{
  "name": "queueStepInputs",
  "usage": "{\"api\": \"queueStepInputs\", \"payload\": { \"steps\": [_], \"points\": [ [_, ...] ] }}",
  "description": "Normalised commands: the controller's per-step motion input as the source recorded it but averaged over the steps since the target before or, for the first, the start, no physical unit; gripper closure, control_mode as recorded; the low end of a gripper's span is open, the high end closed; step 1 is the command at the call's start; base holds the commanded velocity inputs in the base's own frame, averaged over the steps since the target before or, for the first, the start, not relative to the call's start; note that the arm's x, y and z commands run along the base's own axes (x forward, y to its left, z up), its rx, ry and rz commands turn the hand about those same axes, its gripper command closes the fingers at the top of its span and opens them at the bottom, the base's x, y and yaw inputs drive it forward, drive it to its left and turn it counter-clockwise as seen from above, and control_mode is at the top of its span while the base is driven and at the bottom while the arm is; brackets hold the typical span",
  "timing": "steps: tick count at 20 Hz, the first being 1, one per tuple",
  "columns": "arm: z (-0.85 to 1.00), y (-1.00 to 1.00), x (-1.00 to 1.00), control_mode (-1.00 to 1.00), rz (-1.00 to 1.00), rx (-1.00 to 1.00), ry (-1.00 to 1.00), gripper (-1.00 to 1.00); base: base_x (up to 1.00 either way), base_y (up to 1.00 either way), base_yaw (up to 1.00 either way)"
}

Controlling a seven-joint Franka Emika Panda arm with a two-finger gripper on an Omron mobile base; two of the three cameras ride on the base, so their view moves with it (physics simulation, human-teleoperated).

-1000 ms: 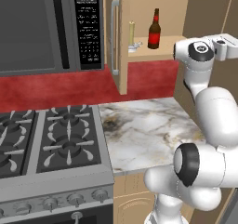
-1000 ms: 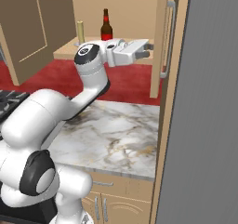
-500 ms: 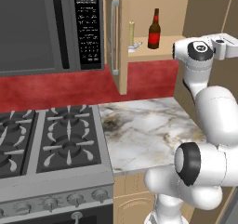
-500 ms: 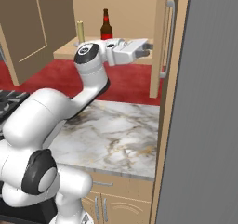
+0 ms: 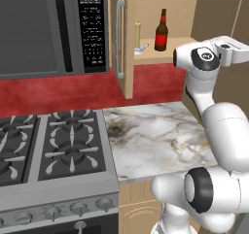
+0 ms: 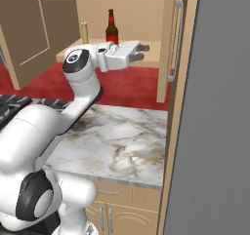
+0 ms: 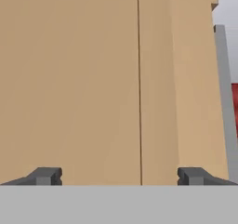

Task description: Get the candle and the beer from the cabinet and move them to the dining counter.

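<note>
Cabinet [image 6: 166, 39] open; candle [image 5: 137, 34] and beer [image 5: 161, 31] both on its shelf, nothing moved; gripper [image 6: 141, 53] spread wide, empty, facing the right door

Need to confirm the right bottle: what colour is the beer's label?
Red, on the dark brown beer; clearest in the left base view.

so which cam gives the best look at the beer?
Left base view: the beer stands whole on the cabinet shelf, red label clear. In the right base view its base sits behind the arm. The hand view faces tan cabinet panels.
</note>
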Motion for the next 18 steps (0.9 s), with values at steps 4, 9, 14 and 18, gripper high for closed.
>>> {"api": "queueStepInputs", "payload": {
  "steps": [4,9,14,18],
  "points": [
    [0.14,0.52,-0.15,-1.0,0.19,-0.01,0.0,-1.0,0.0,0.0,0.0],
    [0.16,0.46,-0.07,-1.0,0.24,0.0,0.03,-1.0,0.0,0.0,0.0],
    [0.15,0.45,-0.18,-1.0,0.29,0.01,0.07,-1.0,0.0,0.0,0.0],
    [0.14,0.39,-0.08,-1.0,0.31,0.04,0.1,-1.0,0.0,0.0,0.0]
  ]
}}
